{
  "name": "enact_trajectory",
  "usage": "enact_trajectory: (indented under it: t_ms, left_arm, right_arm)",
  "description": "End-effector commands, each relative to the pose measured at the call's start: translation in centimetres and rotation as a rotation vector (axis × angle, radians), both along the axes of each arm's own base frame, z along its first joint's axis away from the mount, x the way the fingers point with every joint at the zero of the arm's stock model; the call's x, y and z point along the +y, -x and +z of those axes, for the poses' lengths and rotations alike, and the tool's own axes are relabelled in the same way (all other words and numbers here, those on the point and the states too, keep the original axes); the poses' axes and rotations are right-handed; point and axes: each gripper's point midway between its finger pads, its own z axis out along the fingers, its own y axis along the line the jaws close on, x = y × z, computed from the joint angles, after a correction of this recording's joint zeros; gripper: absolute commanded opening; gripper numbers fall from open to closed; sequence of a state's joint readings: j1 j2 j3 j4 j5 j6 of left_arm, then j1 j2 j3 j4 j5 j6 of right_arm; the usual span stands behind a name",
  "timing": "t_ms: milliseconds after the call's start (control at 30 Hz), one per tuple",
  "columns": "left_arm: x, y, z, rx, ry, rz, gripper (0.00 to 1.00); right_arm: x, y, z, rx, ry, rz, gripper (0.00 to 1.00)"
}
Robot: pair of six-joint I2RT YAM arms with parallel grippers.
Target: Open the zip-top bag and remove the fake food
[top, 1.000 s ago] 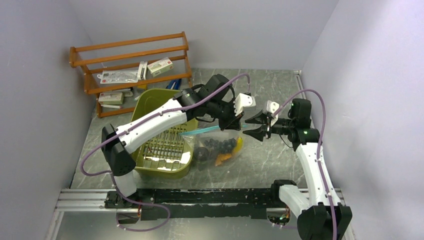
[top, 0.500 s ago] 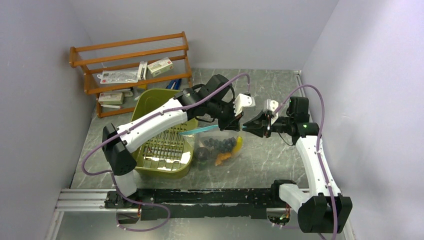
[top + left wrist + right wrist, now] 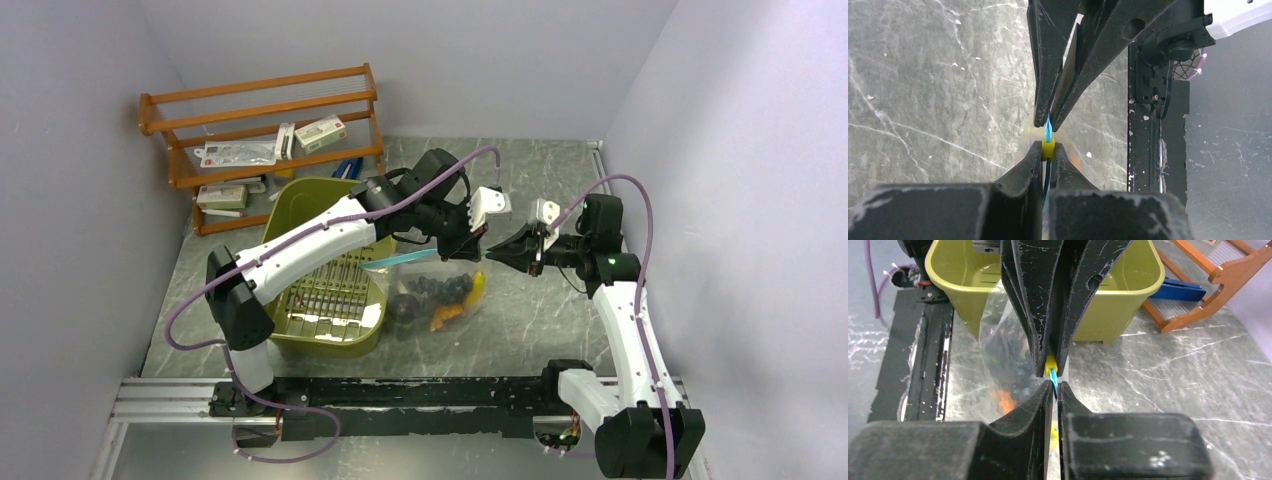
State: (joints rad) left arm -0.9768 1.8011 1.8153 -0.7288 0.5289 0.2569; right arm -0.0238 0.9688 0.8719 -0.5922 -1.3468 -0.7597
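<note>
The zip-top bag (image 3: 440,280) hangs above the table, its light blue zip strip (image 3: 405,261) stretched between both grippers. Dark purple grapes (image 3: 440,290), a yellow banana (image 3: 479,286) and orange bits (image 3: 443,317) show inside it. My left gripper (image 3: 472,243) is shut on the yellow slider (image 3: 1048,149) of the strip. My right gripper (image 3: 498,250) faces it tip to tip and is shut on the strip's end (image 3: 1053,377). In the right wrist view the bag (image 3: 1008,355) hangs below the left fingers (image 3: 1028,315). Other toy foods are hidden.
A yellow-green bin (image 3: 285,205) stands left of the bag, under the left arm; it also shows in the right wrist view (image 3: 1143,275). A wooden rack (image 3: 260,110) with small boxes and packets stands at the back left. Black base rail (image 3: 420,392) lies along the near edge.
My right gripper was open beside the bag; it has shut on the strip's end. The left gripper has kept its hold on the slider.
</note>
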Motion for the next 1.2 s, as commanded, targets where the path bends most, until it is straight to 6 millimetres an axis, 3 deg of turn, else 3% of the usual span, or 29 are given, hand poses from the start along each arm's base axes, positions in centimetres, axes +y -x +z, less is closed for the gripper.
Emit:
enact_trajectory:
  t_ms: [0, 33, 233, 467, 700, 900, 1100, 1167]
  left_arm:
    - [-0.8, 0.2, 0.9, 0.007, 0.039, -0.026, 0.08]
    - [-0.7, 0.1, 0.9, 0.006, 0.039, -0.023, 0.08]
    - [-0.3, -0.1, 0.5, -0.006, 0.019, 0.000, 0.08]
    - [2.9, -0.5, -1.4, -0.057, -0.082, 0.072, 0.07]
    - [4.8, -0.7, -0.1, -0.121, -0.064, 0.131, 0.07]
    - [6.3, -1.0, -0.2, -0.147, -0.103, 0.172, 0.07]
    - [5.7, -0.3, 1.0, -0.131, -0.029, 0.160, 0.07]
    - [5.0, -0.2, 1.6, -0.117, -0.008, 0.140, 0.07]
  right_arm:
    - [0.0, -0.4, 0.0, -0.007, 0.005, -0.014, 0.04]
    - [0.0, -0.4, 0.0, -0.009, 0.009, -0.010, 0.00]
    - [-0.2, -0.6, -0.1, 0.004, 0.027, -0.019, 0.00]
    - [-1.5, -2.9, 0.0, -0.007, 0.060, -0.206, 0.00]
    - [-2.0, -3.9, 0.1, -0.011, 0.070, -0.269, 0.00]
    - [-3.0, -4.6, 0.2, -0.023, 0.099, -0.354, 0.00]
    - [-1.5, -2.6, 1.3, -0.042, 0.053, -0.221, 0.00]
    - [-0.8, -1.3, 2.1, -0.055, 0.031, -0.134, 0.17]
